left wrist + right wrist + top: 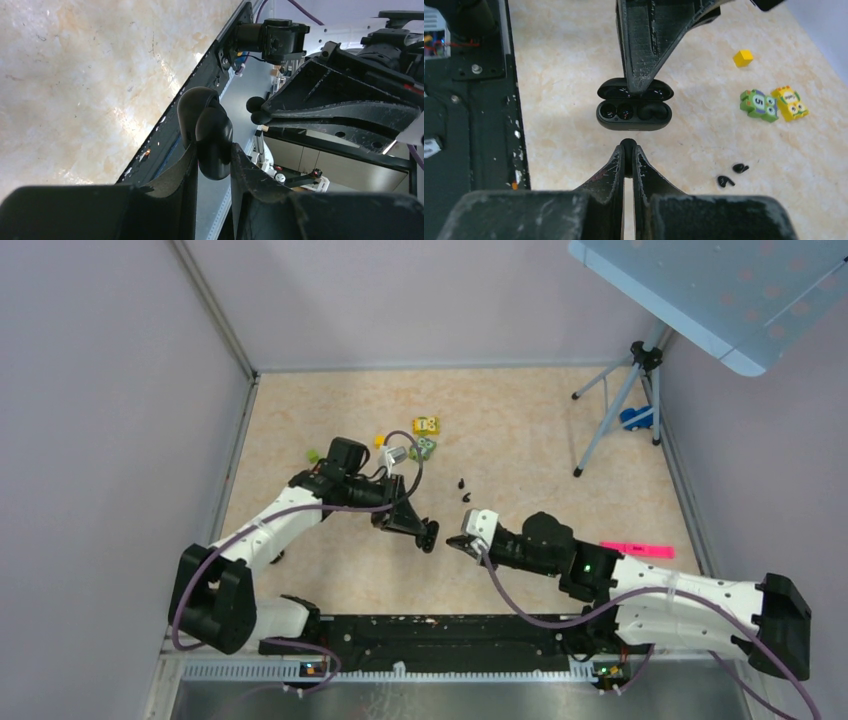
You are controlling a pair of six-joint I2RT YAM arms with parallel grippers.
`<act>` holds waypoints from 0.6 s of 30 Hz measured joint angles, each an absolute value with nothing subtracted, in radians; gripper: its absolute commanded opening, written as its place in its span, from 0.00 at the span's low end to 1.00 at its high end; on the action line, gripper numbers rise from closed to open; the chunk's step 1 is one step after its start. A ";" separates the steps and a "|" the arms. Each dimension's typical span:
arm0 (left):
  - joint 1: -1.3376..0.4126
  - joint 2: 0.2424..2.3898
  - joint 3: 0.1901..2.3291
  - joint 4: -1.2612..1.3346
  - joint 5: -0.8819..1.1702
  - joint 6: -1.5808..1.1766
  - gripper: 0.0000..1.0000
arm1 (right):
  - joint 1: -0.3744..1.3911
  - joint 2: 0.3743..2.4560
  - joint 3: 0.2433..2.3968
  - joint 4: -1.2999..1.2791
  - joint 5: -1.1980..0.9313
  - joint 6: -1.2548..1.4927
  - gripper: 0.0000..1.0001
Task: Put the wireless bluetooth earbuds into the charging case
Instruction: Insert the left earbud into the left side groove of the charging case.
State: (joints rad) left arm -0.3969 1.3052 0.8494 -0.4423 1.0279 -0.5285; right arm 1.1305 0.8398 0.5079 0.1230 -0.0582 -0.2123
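The opened charging case [634, 116] is gripped by the left gripper [428, 534], directly ahead of the right gripper [628, 148], which is closed on a black earbud. 2 other earbuds [725, 181] are seen lying to its right.

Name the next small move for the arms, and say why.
Probably keep the right gripper shut and bring its earbud to the open case. The gripper is shut on an earbud, two others lie on the table, and the left gripper holds the charging case open, one well empty.
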 measured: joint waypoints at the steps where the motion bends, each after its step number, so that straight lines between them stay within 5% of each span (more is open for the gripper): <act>1: -0.400 1.306 0.849 -0.457 1.028 -0.521 0.00 | 1.133 0.859 0.517 0.118 -0.067 -0.244 0.00; 18: -0.496 1.488 0.849 -0.523 1.045 -0.337 0.00 | 1.247 0.923 0.545 0.035 -0.052 -0.524 0.00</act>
